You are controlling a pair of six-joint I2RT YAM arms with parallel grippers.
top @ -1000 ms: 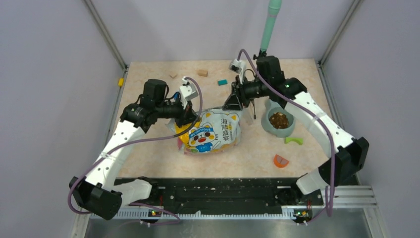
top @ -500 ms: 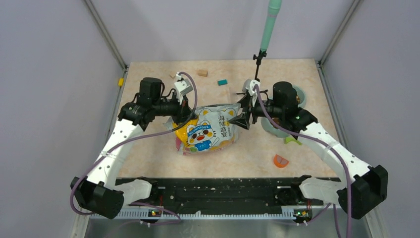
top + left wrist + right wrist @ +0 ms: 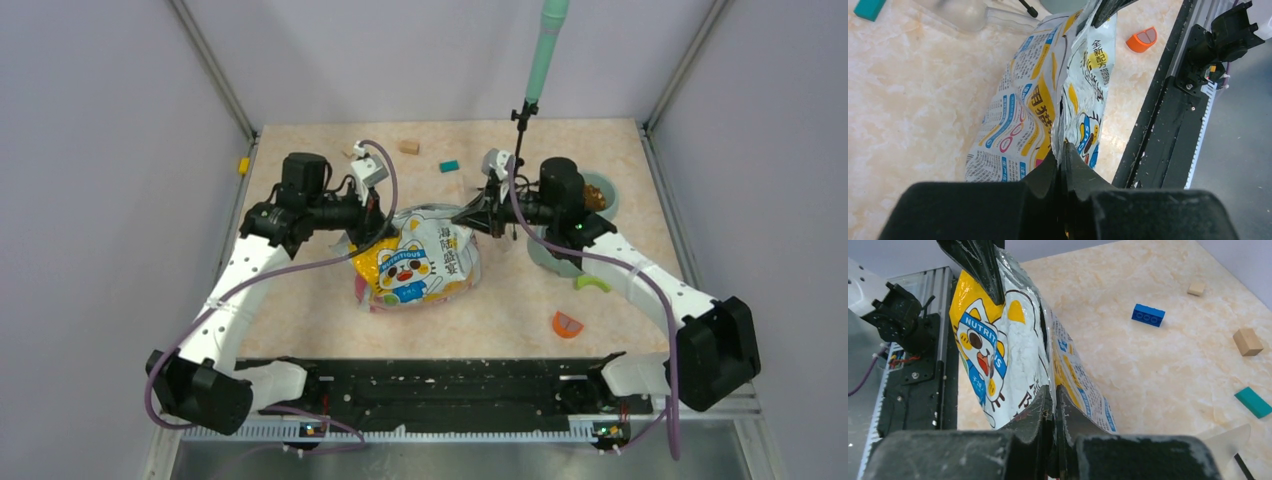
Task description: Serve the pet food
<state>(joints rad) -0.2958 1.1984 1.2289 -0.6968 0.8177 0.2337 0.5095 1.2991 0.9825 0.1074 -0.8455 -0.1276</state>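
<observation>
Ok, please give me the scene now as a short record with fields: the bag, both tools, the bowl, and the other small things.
bag: crinkly cat food bag, stretched between both tools, cat face visible from above
left tool: shut on the bag's left edge
right tool: shut on the bag's right edge
bowl: grey bowl, right of the bag, partly covered by the right arm
small things: orange piece, green curved piece, teal block, wooden block

Bowl (image 3: 549, 257) mostly behind right arm (image 3: 628, 270)
</observation>
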